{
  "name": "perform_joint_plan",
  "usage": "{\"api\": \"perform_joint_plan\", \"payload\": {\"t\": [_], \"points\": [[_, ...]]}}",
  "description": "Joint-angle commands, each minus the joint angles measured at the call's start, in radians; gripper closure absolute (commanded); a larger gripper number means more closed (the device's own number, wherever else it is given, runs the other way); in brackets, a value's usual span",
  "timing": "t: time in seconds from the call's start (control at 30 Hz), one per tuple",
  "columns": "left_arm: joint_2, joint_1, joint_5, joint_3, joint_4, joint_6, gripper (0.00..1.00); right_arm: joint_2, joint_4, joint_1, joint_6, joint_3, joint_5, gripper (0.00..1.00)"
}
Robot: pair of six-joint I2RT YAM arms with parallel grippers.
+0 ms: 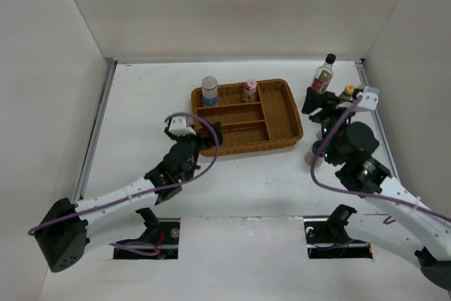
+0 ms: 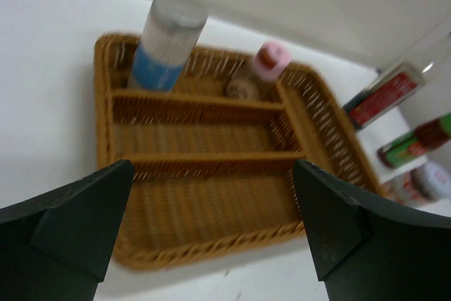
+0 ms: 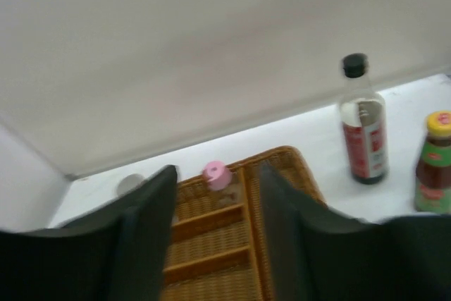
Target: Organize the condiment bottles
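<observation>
Moving left gripper [image 2: 211, 199]: just off the near-left corner of the wicker tray [image 1: 282, 114]. The fingers are spread wide and nothing is gripped. It is judged to be moving quickly beside the tray, not engaged.
Blue-labelled bottle [image 1: 210, 91]: stood upright at the left end of the tray's back compartment and judged already sorted.
Pink-capped bottle [image 1: 249, 90]: stood upright at the right end of the same back compartment, apart from the blue-labelled bottle.
Middle and front rows: nothing is seen in them. They are judged to be kept free for the loose items.
Silver-lidded jar [image 2: 430, 181]: left on the table outside the tray's right wall and largely hidden by the right arm from above. A second jar cannot be confirmed.
Right gripper [image 3: 217, 209]: fingers are parted widely with nothing between them. It is positioned between the tray and the loose bottles, judged so that those bottles are within reach.
Tall red-labelled bottle [image 1: 324, 73]: upright on the table beyond the tray's back-right corner, unsorted.
Yellow-capped bottle [image 1: 347, 92]: upright just right of the red-labelled bottle, unsorted.
</observation>
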Motion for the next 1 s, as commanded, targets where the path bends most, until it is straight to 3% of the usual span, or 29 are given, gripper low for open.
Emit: {"api": "perform_joint_plan", "payload": {"t": [0.0, 0.13, 0.4, 0.53, 0.97], "points": [[-0.131, -0.04, -0.051, -0.151, 0.038, -0.097, 0.0, 0.13, -0.146, -0.138, -0.011, 0.125, -0.009, 0.32], [-0.227, -0.042, -0.064, -0.282, 0.079, -0.117, 0.0, 0.253, -0.178, -0.318, 0.012, 0.211, -0.075, 0.16], [-0.46, 0.0, -0.07, -0.412, 0.116, -0.149, 0.0, 0.535, -0.275, -0.594, 0.084, 0.427, -0.33, 0.03], [-0.505, 0.004, -0.134, -0.432, 0.081, -0.152, 0.0, 0.668, -0.279, -0.646, 0.061, 0.526, -0.365, 0.0], [-0.377, 0.026, -0.157, -0.448, 0.16, -0.172, 0.0, 0.994, -0.308, -0.726, 0.032, 0.762, -0.413, 0.03]]}}
